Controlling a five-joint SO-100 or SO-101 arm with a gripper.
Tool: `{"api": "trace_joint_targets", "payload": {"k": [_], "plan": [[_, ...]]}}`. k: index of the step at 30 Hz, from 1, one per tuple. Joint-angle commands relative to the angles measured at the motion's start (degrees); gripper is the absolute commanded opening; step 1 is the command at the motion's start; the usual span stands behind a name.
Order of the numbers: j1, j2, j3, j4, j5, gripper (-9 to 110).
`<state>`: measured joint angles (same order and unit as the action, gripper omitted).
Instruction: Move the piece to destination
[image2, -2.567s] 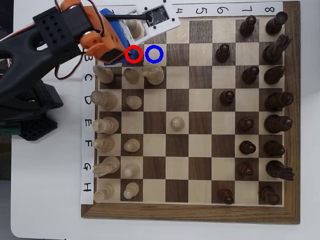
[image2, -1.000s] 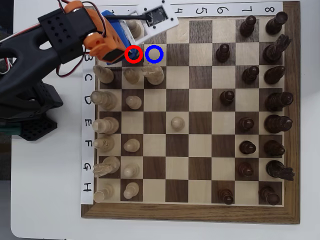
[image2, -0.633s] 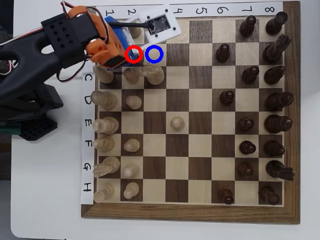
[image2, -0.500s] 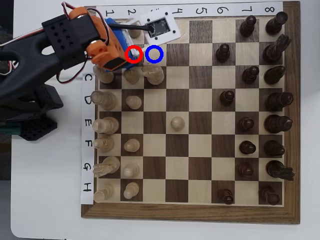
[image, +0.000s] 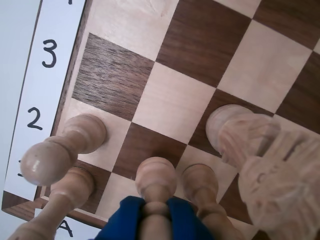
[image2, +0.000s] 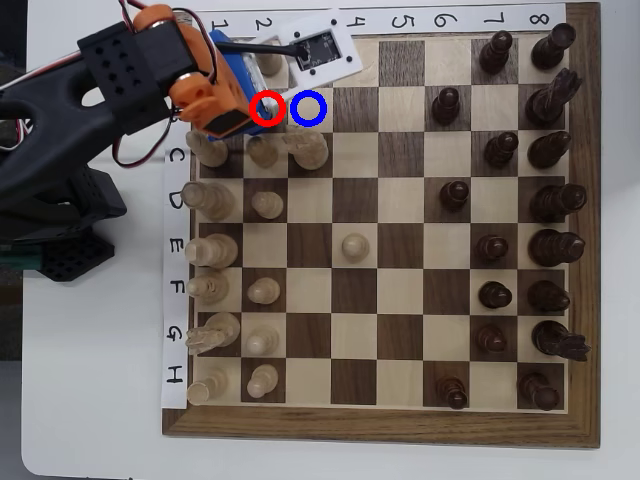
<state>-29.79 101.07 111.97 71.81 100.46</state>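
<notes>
Tool (image: 156, 212) clamped on piece (image: 156, 182), blue fingers (image: 125, 217) pinching the neck just under the ball top, seen bottom centre in wrist view. Pawn looks held at or just above the red-ringed dark square (image2: 267, 109); cannot tell if base is lifted clear. Small turned wood, so judged light, stiff, smooth and a bit slippery; narrow neck below the ball gives the best hold, already taken there. Crowded right at the tool: pale pawn (image: 202, 187) just beside on one side, pale pieces standing upright on the other, carved knight (image: 260, 150) close beyond. Knocks likely if moved low; judged needs a lift before sliding across. Next out from the tool: destination (image2: 309, 108), blue-ringed light square, adjacent to the red ring, bare. Farther off on chessboard (image2: 580, 250): lone pale pawn (image2: 354, 245) mid-board, dark pieces (image2: 550, 205) along the far side, well apart. White surface (image2: 90, 400) beyond the board edge.
</notes>
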Motion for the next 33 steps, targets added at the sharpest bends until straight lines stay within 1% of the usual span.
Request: {"api": "trace_joint_targets", "payload": {"k": [1, 16, 29, 33], "plan": [[-0.79, 10.9, -14.33, 3.6, 26.46, 0], [-2.9, 12.3, -29.79, 16.88, 25.84, 0], [-2.9, 4.92, -45.35, 22.15, 25.31, 0], [-1.58, 1.58, -46.67, 21.62, 24.61, 0]]}}
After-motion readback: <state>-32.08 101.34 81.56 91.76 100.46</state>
